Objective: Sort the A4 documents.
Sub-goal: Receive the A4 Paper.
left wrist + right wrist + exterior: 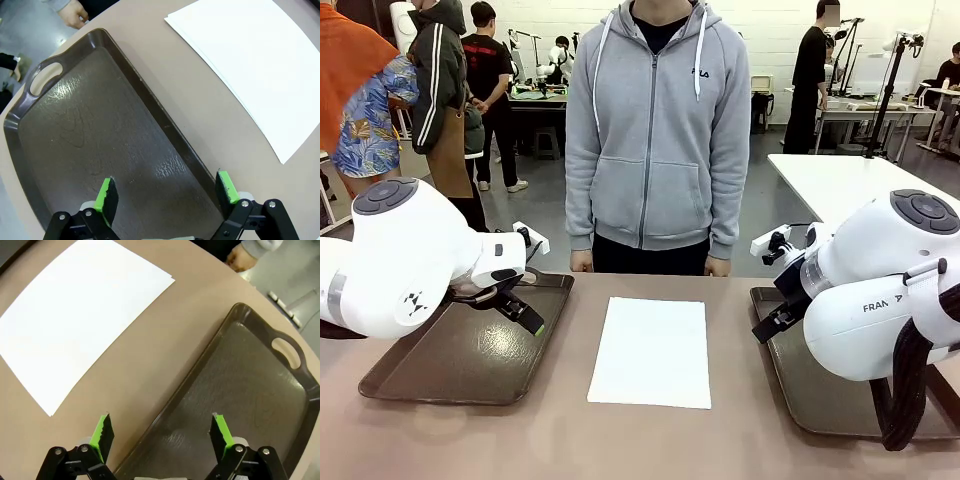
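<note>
Right now your A4 documents (pixel 650 352) lie flat in a neat white stack at the middle of the table (pixel 740 445). Their short sides face the near and far edges. A dark brown tray sits on each side of the stack, and neither tray touches the paper. The left tray (pixel 450 360) lies toward the table's left edge, with a cut-out handle at its far end. The right tray (pixel 820 405) lies toward the right edge.

Your left gripper (pixel 166 189) hangs above the left tray, close to the long rim that faces the stack. Its jaws are spread wide and nothing is between the green pads (pixel 106 194). Your right gripper (pixel 162 431) hovers over the inner rim of the right tray, equally wide and empty. One of its pads is above the bare tabletop and the other above the tray.

A person in a grey hoodie (pixel 655 130) stands at the far edge, with both hands (pixel 582 262) hanging just behind it, well apart from the paper.
</note>
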Motion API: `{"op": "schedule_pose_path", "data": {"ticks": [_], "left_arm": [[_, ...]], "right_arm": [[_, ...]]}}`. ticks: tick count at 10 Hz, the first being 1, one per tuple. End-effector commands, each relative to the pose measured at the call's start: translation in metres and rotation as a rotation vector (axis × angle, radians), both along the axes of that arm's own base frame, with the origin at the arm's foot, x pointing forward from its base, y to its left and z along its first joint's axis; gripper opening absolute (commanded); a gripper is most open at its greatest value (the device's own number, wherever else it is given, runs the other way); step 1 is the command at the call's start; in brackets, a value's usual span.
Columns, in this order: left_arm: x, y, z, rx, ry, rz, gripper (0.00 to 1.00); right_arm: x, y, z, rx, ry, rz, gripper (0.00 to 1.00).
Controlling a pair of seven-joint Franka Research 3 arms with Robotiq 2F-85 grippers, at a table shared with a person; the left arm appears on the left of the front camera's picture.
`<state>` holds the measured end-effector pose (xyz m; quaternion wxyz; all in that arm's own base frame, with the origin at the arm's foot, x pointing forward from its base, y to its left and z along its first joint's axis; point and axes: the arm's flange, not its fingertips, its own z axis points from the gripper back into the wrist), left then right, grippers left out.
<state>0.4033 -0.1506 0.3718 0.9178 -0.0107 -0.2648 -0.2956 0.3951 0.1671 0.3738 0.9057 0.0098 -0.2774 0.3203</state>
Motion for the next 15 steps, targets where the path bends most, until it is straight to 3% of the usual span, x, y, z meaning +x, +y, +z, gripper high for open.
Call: {"op": "schedule_pose_path", "data": {"ticks": [1, 5, 9, 12, 14, 15], "left_arm": [[0.000, 0.001, 0.000, 0.000, 0.000, 0.001, 1.00], [0.000, 0.000, 0.000, 0.000, 0.000, 0.000, 1.00], [-0.032, 0.052, 0.050, -0.012, 0.028, 0.050, 1.00], [-0.058, 0.075, 0.078, -0.173, 0.150, -0.095, 1.00], [-0.071, 0.104, 0.095, -0.196, 0.121, -0.083, 1.00], [-0.077, 0.111, 0.098, -0.268, 0.136, -0.175, 1.00]], "right_arm": [[0.000, 0.000, 0.000, 0.000, 0.000, 0.000, 1.00], [0.000, 0.000, 0.000, 0.000, 0.000, 0.000, 1.00], [-0.012, -0.066, 0.047, 0.175, -0.002, 0.004, 1.00], [-0.043, -0.107, 0.086, 0.165, -0.087, 0.069, 1.00], [-0.065, -0.133, 0.107, 0.170, -0.143, 0.059, 1.00], [-0.072, -0.143, 0.111, 0.174, -0.144, 0.061, 1.00]]}}
